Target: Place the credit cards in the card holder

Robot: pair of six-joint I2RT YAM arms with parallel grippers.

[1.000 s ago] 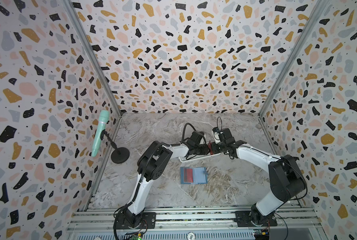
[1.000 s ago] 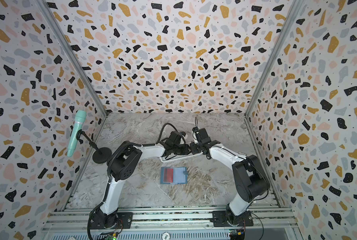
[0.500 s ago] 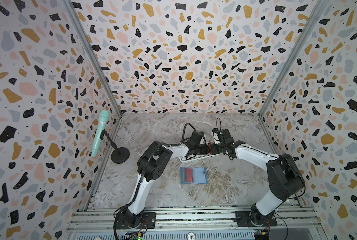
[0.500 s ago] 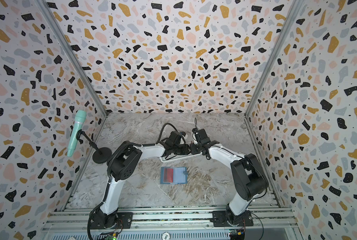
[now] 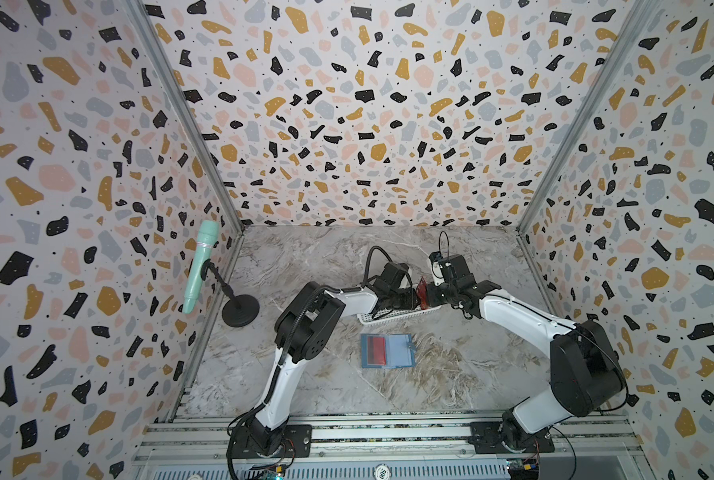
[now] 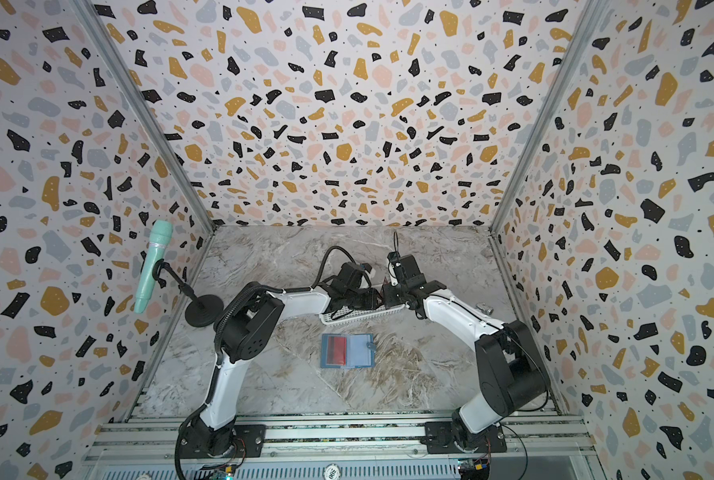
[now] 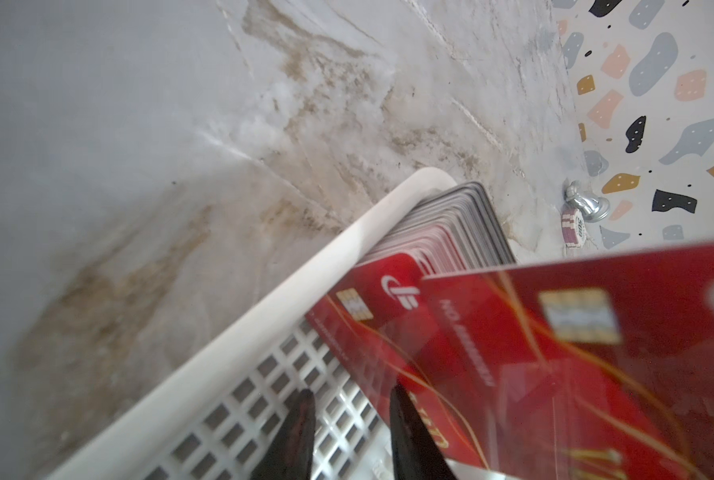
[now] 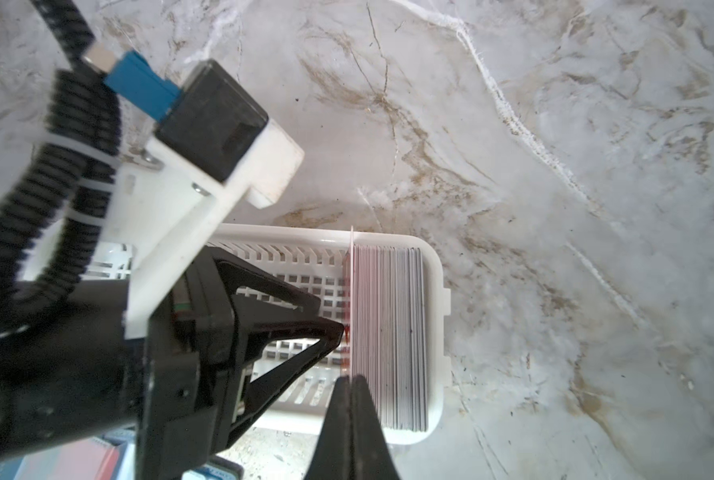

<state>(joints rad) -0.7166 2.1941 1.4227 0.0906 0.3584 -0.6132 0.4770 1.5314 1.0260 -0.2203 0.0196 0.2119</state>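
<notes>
Nearest me, this side of the white basket (image 5: 388,316), the card holder (image 5: 398,351) lies open and flat on the table, with a red card (image 5: 376,348) in its left sleeve. Nothing lies between it and the basket. Well to the left of the basket a mint microphone (image 5: 199,266) leans on its black stand. Off the basket's right end, close to the side wall, I can see a small metal fitting (image 7: 588,203) with a poker chip (image 7: 698,228) just beside it.

Both arms meet over the basket. The stack of credit cards (image 8: 392,332) stands on edge, packed against its right end. My right gripper (image 8: 350,380) is clamped tight on a lifted card (image 7: 596,353), which is raised just beside the stack and fills much of the left wrist view. The left gripper (image 7: 351,395) is partly open above the basket's mesh floor, and I see nothing between its fingers. Its wrist and camera mount hide the basket's left part from the right wrist camera.

The table (image 5: 450,374) is grey marble with brown veining. Beyond the basket, terrazzo-patterned walls (image 5: 347,124) close the cell on three sides.
</notes>
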